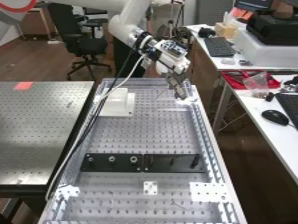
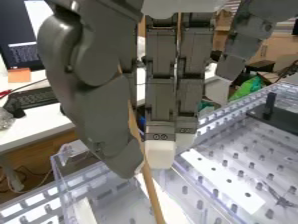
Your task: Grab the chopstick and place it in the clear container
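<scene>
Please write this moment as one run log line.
Held: chopstick, in hand; clear container: close by; chopstick inside it: cannot tell; release: not yet

Tan chopstick (image 2: 153,197), black plates (image 1: 159,163)

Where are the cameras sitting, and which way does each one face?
High view: fixed above the bench's near end, looking down along the bench; the white arm comes in from the upper left, with the dark grey hand at its end.
Wrist view: on the arm's wrist, looking along the hand's fingers, which pinch the chopstick, towards the bench with a desk beyond.
Both share the hand and the holed bench.
</scene>
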`<control>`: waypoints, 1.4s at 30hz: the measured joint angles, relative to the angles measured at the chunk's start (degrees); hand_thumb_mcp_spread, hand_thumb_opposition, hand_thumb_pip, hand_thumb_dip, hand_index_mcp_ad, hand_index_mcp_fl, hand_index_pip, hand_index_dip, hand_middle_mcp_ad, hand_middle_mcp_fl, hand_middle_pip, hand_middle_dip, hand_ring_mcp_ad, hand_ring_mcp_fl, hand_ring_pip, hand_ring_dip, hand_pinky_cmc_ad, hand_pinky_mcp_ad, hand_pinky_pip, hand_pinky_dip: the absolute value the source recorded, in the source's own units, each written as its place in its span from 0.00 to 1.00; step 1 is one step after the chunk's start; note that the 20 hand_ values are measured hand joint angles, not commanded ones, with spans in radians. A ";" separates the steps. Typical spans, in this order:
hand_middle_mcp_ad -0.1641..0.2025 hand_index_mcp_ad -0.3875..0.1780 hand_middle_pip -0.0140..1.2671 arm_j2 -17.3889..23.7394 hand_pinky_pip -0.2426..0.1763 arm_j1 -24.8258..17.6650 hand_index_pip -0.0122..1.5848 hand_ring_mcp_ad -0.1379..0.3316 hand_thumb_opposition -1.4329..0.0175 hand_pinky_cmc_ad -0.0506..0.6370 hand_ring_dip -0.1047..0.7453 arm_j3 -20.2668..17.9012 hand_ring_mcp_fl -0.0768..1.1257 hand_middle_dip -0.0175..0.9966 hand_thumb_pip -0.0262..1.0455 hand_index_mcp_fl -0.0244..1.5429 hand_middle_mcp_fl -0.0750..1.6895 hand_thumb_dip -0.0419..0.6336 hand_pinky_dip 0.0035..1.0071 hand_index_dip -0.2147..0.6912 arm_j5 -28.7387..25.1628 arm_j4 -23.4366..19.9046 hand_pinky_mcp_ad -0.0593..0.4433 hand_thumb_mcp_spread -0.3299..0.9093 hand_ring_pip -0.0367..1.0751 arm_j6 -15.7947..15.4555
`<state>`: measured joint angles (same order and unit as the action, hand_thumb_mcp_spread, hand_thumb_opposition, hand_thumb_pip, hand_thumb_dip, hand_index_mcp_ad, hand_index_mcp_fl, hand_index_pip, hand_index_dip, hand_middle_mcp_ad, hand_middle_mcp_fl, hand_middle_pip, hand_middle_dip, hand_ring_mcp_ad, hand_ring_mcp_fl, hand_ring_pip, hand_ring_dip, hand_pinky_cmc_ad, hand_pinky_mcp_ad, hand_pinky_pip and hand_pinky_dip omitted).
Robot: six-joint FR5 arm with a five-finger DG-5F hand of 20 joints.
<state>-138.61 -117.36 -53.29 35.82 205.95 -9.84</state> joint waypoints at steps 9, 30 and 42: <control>0.56 0.49 0.43 -0.74 0.67 0.11 0.49 0.30 0.23 0.64 0.63 0.95 0.86 0.63 0.56 0.71 0.74 0.44 0.18 0.34 0.67 1.87 0.67 0.74 0.10 0.12; 0.56 0.70 0.47 -0.06 0.66 0.23 0.56 0.30 0.21 0.64 0.63 -0.90 0.81 0.62 0.57 0.68 0.73 0.45 0.24 0.33 2.03 2.41 0.71 0.70 0.09 2.09; 0.56 0.66 0.44 0.32 0.55 0.20 0.57 0.30 0.30 0.64 0.63 -1.61 0.69 0.59 0.77 0.57 0.59 0.51 0.36 0.31 3.37 2.74 0.71 0.62 0.08 3.30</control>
<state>-138.30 -117.15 -54.90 39.19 208.69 -6.54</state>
